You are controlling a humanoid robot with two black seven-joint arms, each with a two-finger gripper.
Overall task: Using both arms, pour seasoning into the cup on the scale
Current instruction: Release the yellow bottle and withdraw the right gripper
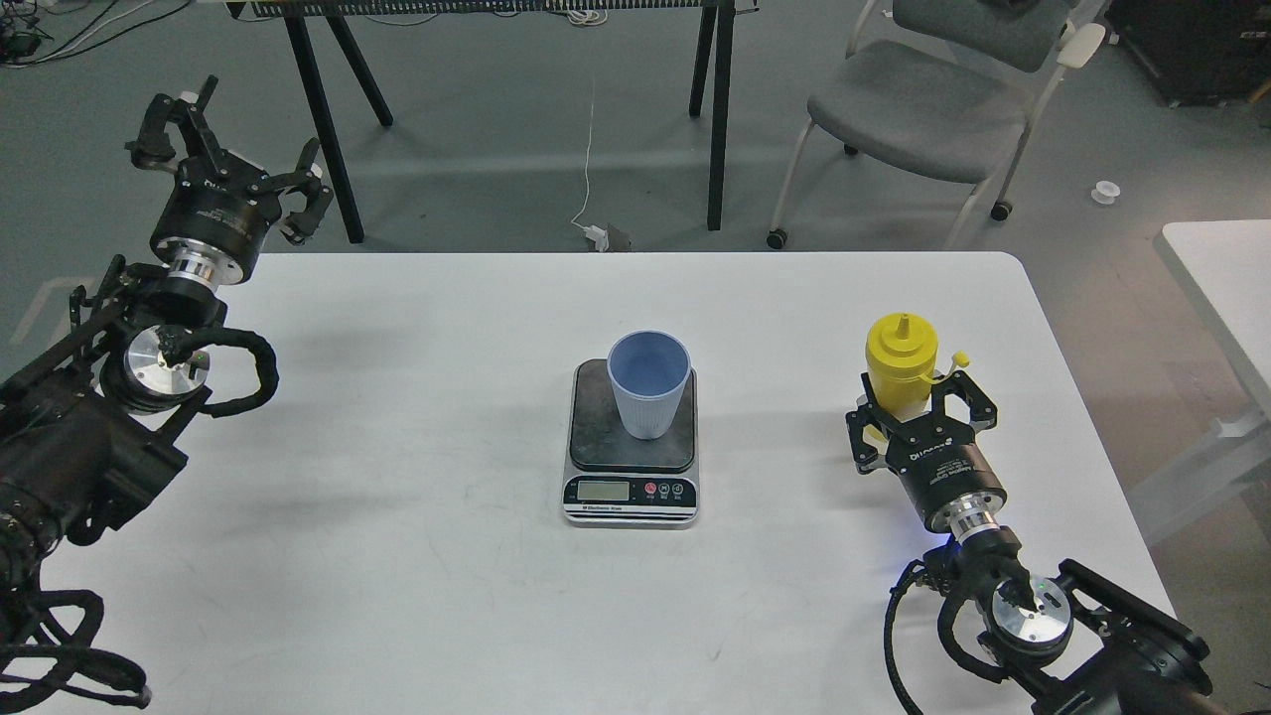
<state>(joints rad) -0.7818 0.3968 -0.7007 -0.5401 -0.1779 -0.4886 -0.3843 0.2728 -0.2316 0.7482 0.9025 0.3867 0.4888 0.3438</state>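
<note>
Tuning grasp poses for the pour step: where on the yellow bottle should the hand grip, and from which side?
Grip the yellow bottle on its straight cylindrical body, below the domed shoulder, coming in level from the near side. It stands upright, so the nozzle stays clear and the tethered cap sits off to the right. The right hand already brackets the body this way; it is closed on the bottle.

Pretty plain room: grey floor [516,149] all the way back, with a white rounded-corner tabletop [397,596] filling most of the view and the edge of a second white table [1226,288] off to the right. Behind it there's a black-legged table [715,109] along the top edge and a grey padded chair on casters [918,109] to the right. A thin white cable [590,149] runs down the floor to a small plug [599,234], some dark cables [40,35] sit top left, and a little white spool-like thing [1104,192] lies on the floor far right.
</note>
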